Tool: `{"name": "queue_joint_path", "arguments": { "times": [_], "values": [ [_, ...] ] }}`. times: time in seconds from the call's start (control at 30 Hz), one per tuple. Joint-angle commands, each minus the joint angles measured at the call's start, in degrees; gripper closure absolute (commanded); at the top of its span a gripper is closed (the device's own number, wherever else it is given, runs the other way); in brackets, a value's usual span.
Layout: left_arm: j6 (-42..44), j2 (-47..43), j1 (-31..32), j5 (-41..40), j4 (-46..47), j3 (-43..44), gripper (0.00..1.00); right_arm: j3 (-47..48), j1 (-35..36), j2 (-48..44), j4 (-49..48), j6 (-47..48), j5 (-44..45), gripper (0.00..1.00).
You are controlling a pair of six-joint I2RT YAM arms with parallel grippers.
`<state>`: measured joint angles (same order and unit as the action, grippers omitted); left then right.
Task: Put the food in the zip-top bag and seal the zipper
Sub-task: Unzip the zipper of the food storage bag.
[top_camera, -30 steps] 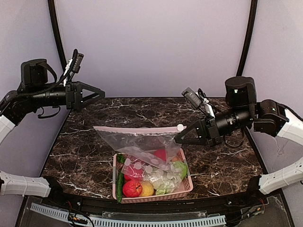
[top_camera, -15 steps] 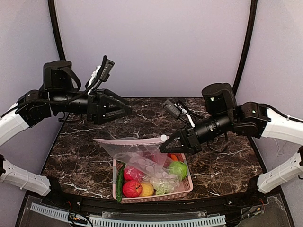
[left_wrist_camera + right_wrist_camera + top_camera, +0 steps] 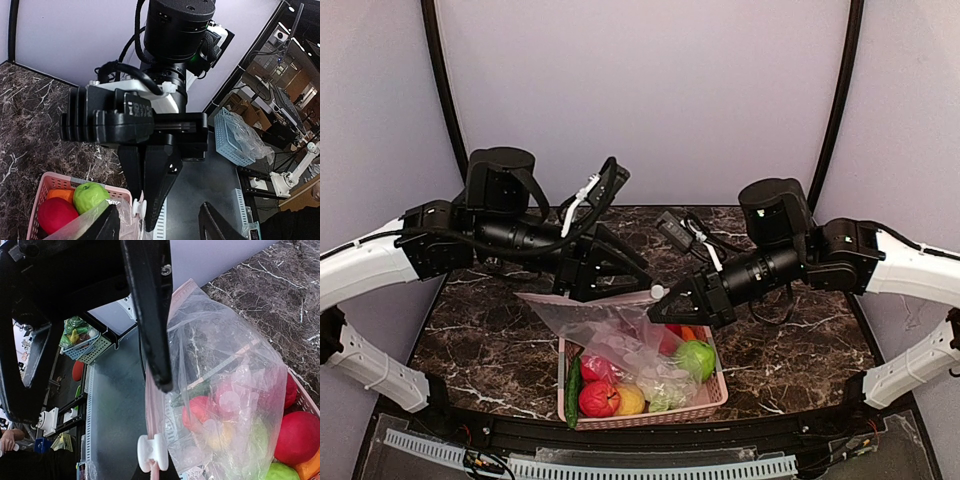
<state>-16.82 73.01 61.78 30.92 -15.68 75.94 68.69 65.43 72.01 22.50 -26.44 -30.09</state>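
The clear zip-top bag (image 3: 620,335) hangs over the pink basket (image 3: 718,392). My right gripper (image 3: 672,306) is shut on its pinkish zipper strip (image 3: 588,298), just by the white slider (image 3: 658,291). My left gripper (image 3: 623,276) is open, with one finger at the strip beside the slider. The food lies in the basket: a red ball (image 3: 599,399), a yellow ball (image 3: 630,400), a green ball (image 3: 696,358), a cucumber (image 3: 573,385) and a cabbage (image 3: 665,393). Some of it shows through the bag (image 3: 225,390). I cannot tell whether any is inside. The left wrist view shows the slider (image 3: 138,210) and the green ball (image 3: 91,196).
The basket stands on the dark marble table (image 3: 490,330) near its front edge. A black frame rail (image 3: 620,432) runs along the front. Both arms meet over the table's middle, close to each other.
My left arm has swung in from the far left to the bag's mouth. My right gripper has carried the bag's corner leftward and lower, so the bag now bunches over the basket.
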Motion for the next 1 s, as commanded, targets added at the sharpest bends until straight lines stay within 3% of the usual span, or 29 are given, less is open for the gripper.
{"name": "queue_joint_path", "arguments": {
  "times": [0.0,0.33,0.57,0.83,0.97],
  "values": [
    [-1.5,-0.9,0.3,1.0,4.5,-2.7,0.47,-0.2,0.6,-1.0,-2.2,-0.3,0.7,1.00],
    [-1.3,1.5,0.3,-0.5,5.4,-3.3,0.49,-0.5,0.8,-1.0,-2.5,0.1,-0.1,1.00],
    [-1.6,3.0,0.3,2.0,5.7,-3.6,0.68,-1.0,0.8,-1.6,-2.5,0.4,1.1,1.00],
    [-1.5,3.2,0.3,3.0,5.4,-4.3,0.74,-1.3,0.8,-1.8,-2.5,0.6,1.7,1.00],
    [-1.6,3.2,0.3,2.8,5.8,-4.6,0.87,-1.2,0.7,-1.5,-2.5,0.7,1.8,1.00]
  ]
}}
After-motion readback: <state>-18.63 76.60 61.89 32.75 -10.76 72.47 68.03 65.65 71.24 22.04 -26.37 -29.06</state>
